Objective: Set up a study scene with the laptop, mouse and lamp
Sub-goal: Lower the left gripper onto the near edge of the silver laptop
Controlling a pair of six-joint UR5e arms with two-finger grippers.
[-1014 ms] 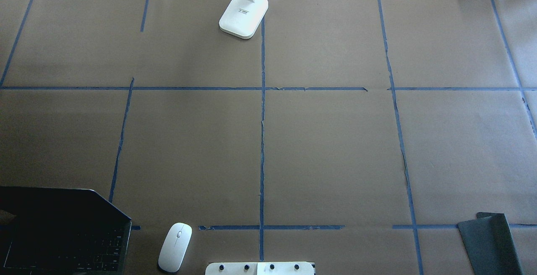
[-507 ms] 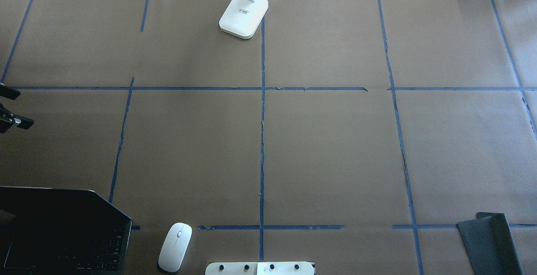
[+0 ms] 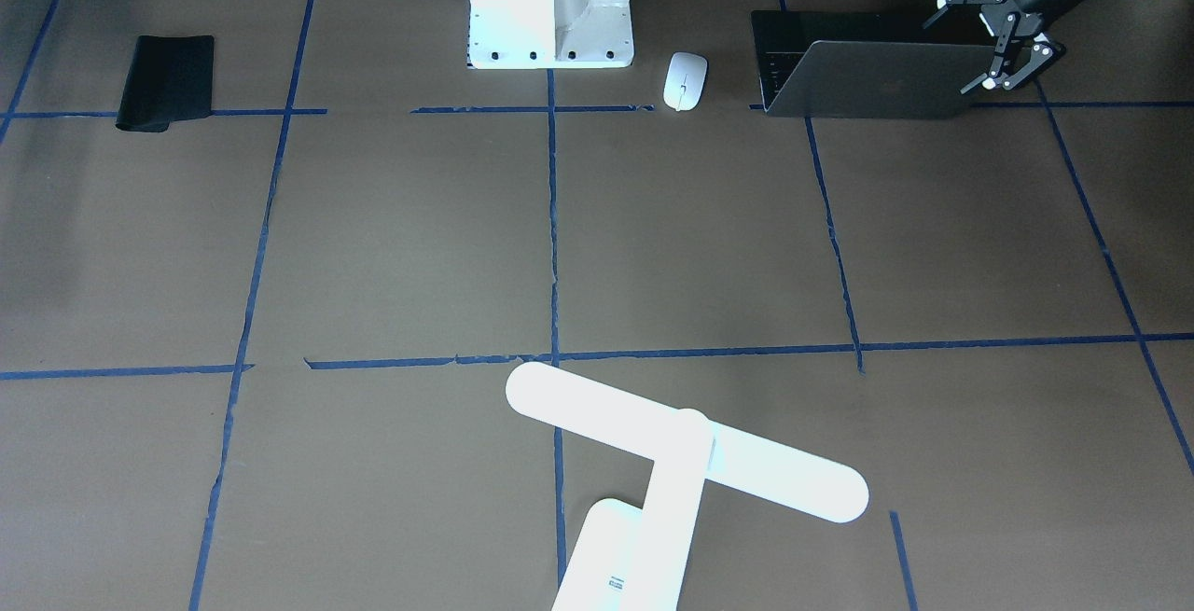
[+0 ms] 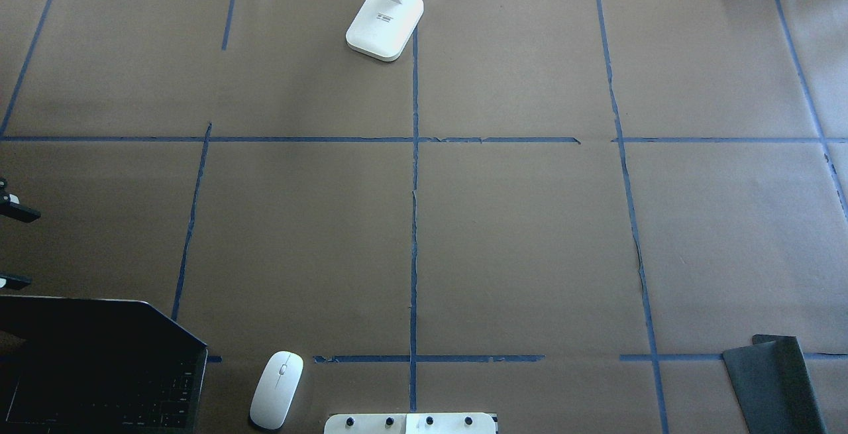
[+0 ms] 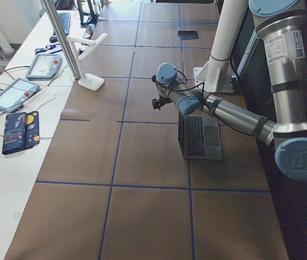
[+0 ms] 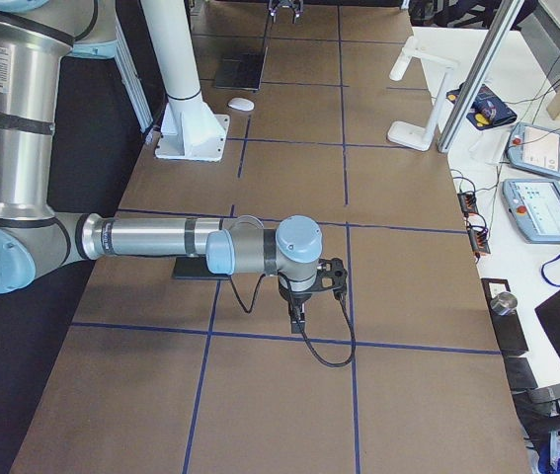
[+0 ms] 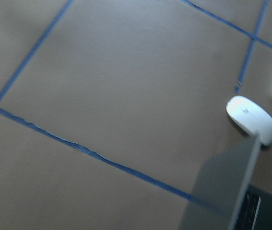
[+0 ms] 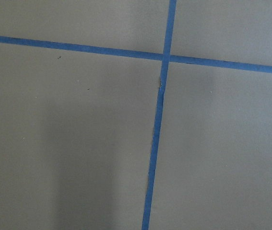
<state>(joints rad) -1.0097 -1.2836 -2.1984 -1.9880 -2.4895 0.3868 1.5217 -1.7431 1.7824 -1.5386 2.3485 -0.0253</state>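
The laptop (image 4: 99, 361) stands open at the near left of the table, its grey lid showing in the front view (image 3: 877, 79). The white mouse (image 4: 276, 389) lies just to its right, also seen in the front view (image 3: 685, 81) and the left wrist view (image 7: 252, 119). The lamp (image 3: 681, 448) stands at the far edge on its base (image 4: 384, 23). My left gripper (image 3: 961, 47) is open and empty beside the laptop lid's outer end; only its fingertips (image 4: 16, 213) show overhead. My right gripper (image 6: 297, 314) hovers over bare paper at the table's right end; it is open.
A black soft pad (image 4: 772, 384) lies at the near right. The white bolted pedestal (image 3: 550, 5) stands at the near middle. Blue tape lines cross the brown paper. Tablets and cables lie beyond the far edge (image 6: 536, 207).
My left gripper's fingertips came in at the overhead view's left edge, then moved toward the laptop. Laptop, mouse and lamp have not moved.
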